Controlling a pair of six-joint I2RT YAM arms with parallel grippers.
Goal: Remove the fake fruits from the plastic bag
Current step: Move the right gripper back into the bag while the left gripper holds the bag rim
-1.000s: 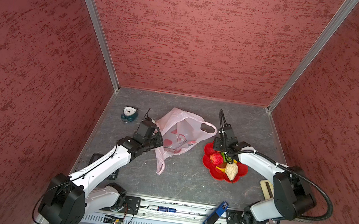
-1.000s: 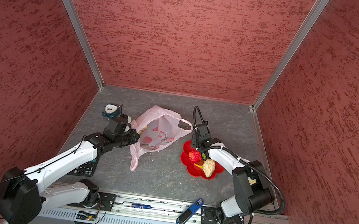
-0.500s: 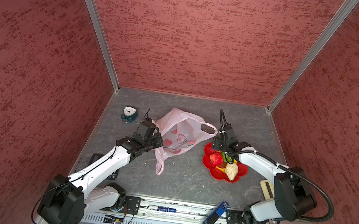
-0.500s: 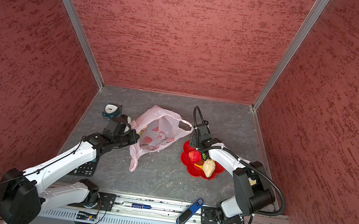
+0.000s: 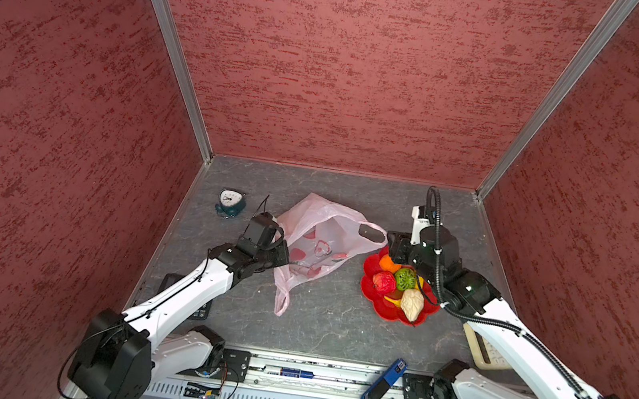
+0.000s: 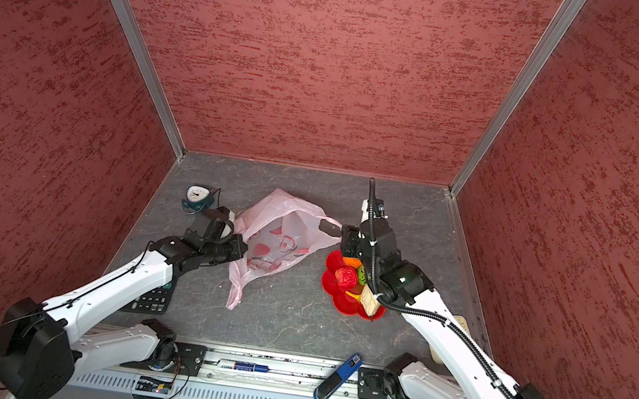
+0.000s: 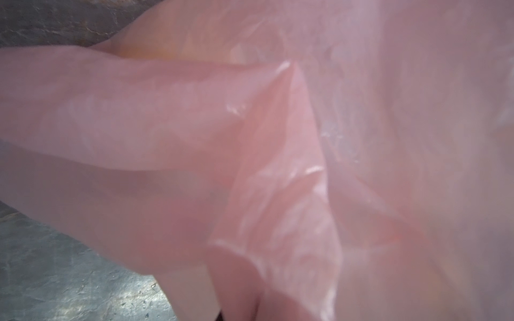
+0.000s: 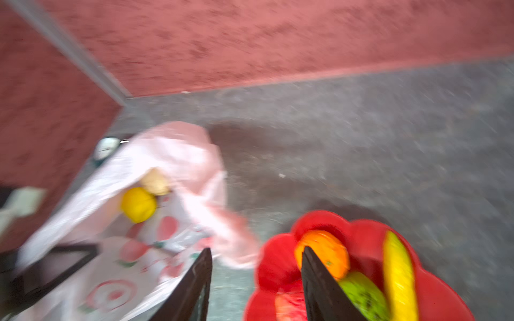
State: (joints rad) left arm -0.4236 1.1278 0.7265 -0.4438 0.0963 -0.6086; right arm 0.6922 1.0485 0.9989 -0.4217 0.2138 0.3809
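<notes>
The right gripper (image 8: 256, 250) has risen high above the red plate (image 5: 369, 289), jaws apart, empty. The left gripper (image 5: 283, 261) clamps the plastic bag (image 5: 328, 216).

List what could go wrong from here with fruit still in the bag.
1. The left gripper pinches only thin film of the plastic bag; it may slip or tear, closing the mouth over the lemon and cream lump.
2. The right gripper, jaws open, is moving high above a bag handle and the red plate; reaching in could snag the handle or nudge the plate.
3. The plate looks crowded; another fruit may roll off.
</notes>
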